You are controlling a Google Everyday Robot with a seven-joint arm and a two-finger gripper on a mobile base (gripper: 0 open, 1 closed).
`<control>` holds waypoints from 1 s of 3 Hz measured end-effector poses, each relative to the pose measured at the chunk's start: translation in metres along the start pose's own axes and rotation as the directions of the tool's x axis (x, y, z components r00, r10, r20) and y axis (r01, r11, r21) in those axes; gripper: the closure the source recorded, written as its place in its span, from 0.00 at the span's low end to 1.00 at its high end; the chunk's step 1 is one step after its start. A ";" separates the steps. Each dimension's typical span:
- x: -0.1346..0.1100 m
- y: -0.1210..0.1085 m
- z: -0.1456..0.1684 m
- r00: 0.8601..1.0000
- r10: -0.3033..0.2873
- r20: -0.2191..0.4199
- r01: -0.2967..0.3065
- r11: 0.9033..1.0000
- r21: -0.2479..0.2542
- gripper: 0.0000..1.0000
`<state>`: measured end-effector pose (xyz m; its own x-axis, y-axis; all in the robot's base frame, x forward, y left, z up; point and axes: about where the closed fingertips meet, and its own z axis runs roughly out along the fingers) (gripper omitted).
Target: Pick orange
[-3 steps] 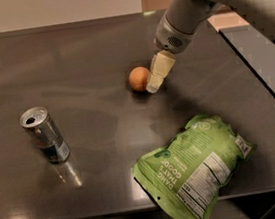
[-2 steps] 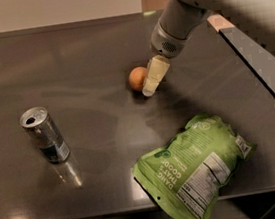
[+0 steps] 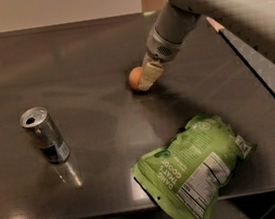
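Fingers [image 3: 149, 74] of the gripper [image 3: 145, 83] rest pale against the right side of the orange [image 3: 134, 78], touching it; whether they are spread or clamped I cannot tell. The orange sits on the dark table [image 3: 79, 53], well apart from the drink can [image 3: 45, 135] at the left and the green bag [image 3: 195, 167] near the front edge.
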<state>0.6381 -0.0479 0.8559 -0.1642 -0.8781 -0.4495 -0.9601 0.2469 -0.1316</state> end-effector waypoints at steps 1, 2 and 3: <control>-0.006 0.007 -0.005 1.000 -0.019 0.017 0.020 1.000 -0.008 0.64; -0.010 0.017 -0.018 0.998 -0.052 0.035 0.053 0.998 -0.017 0.87; -0.012 0.033 -0.047 0.993 -0.099 0.059 0.100 0.995 -0.016 1.00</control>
<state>0.5975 -0.0479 0.8984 -0.0549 -0.8724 -0.4857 -0.9752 0.1512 -0.1614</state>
